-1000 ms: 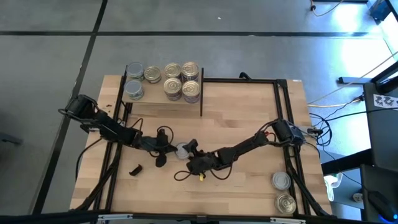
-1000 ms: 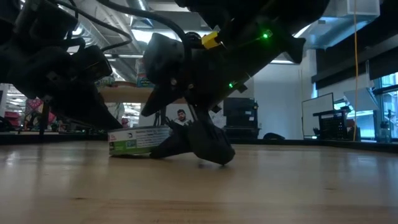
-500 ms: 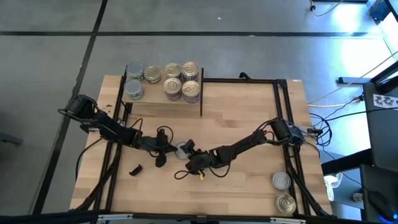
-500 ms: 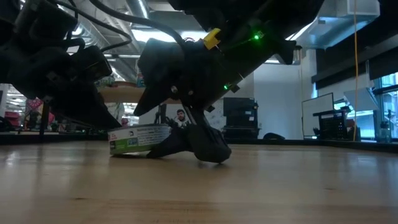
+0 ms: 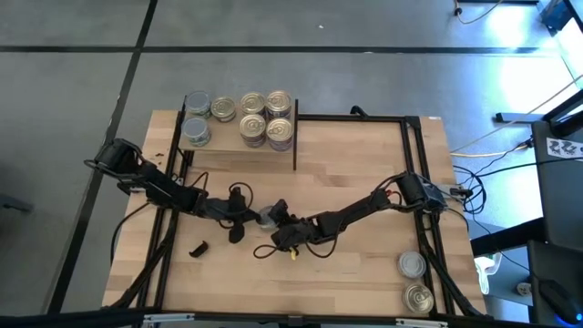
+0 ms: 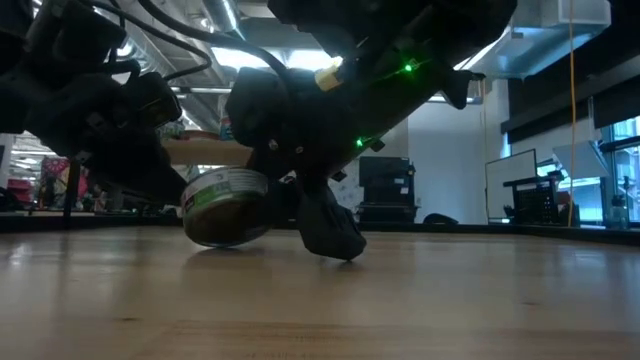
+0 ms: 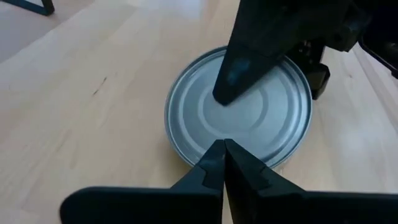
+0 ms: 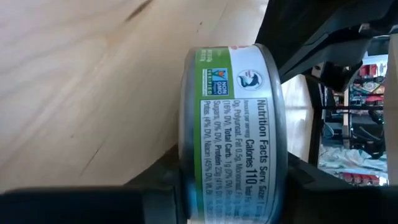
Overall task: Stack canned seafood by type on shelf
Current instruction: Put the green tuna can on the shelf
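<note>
Right gripper [image 5: 271,219] fingers clamped on green-labelled tin [image 6: 225,205], tilted on worktop [image 5: 364,173]. Left gripper [image 5: 244,217] fingers together, tips at tin's rim.

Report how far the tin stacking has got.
Done: several tins stand on the shelf, some of them stacked. In hand: the right pincer is closed on a green-labelled tin at mid-table, tilted up off the wood, while the shut left pincer touches its rim. Left: that tin, plus two more tins waiting at the table's near right corner.
</note>
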You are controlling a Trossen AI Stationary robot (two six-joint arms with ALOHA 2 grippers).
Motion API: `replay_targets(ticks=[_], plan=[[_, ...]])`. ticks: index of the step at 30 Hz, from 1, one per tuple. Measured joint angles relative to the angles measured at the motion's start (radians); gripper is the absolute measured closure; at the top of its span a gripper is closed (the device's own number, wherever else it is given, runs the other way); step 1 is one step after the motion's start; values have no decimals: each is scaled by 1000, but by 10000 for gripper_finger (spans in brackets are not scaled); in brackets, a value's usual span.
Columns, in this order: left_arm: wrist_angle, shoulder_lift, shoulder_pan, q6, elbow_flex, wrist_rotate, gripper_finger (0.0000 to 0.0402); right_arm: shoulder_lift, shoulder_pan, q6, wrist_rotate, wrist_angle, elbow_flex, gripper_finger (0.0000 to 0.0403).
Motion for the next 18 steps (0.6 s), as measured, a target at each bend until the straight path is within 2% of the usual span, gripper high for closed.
replay_targets(ticks=[3,6,14,18], plan=[[21,1,0,0,-2,0,390,0,6,36,-2,-11,0,267],[28,-9,0,11,-1,8,362,-14,17,90,8,-30,0,267],[17,-102,-5,158,6,56,238,-110,43,382,16,-241,-6,267],[23,-124,-17,201,32,58,187,-164,43,501,-1,-281,-56,267]])
